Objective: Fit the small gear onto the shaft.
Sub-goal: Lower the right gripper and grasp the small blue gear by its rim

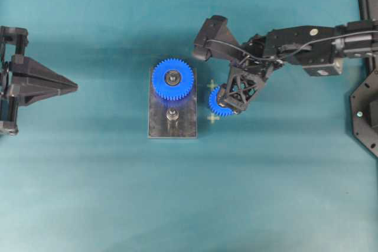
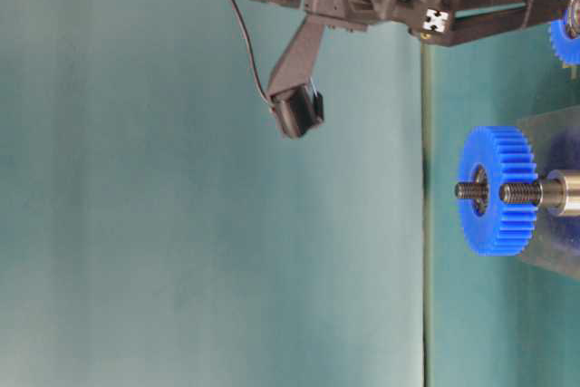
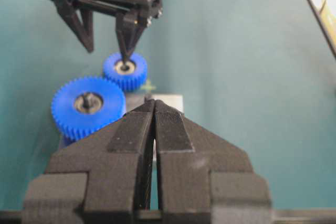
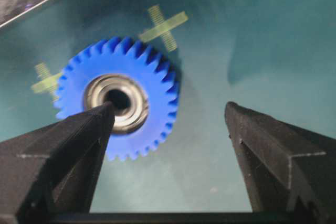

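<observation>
The small gear [image 1: 217,105] lies flat on the teal table, right of the grey plate [image 1: 172,127]. My right gripper [image 1: 232,103] hangs over it, open. One finger [image 4: 79,140] has its tip over the bearing hub of the small gear [image 4: 118,103]; the other finger [image 4: 268,150] stands over bare table beside it. The shaft [image 1: 172,114] rises bare from the plate, in front of the larger gear [image 1: 172,79]. My left gripper [image 1: 75,87] sits shut and empty at the far left, pointing at the plate. In the left wrist view its fingertips [image 3: 154,104] hide the shaft.
Two pale yellow cross marks [image 1: 212,85] [image 1: 212,118] lie on the table either side of the small gear. The larger gear sits on its own pin at the plate's far end. A black frame [image 1: 366,116] borders the right edge.
</observation>
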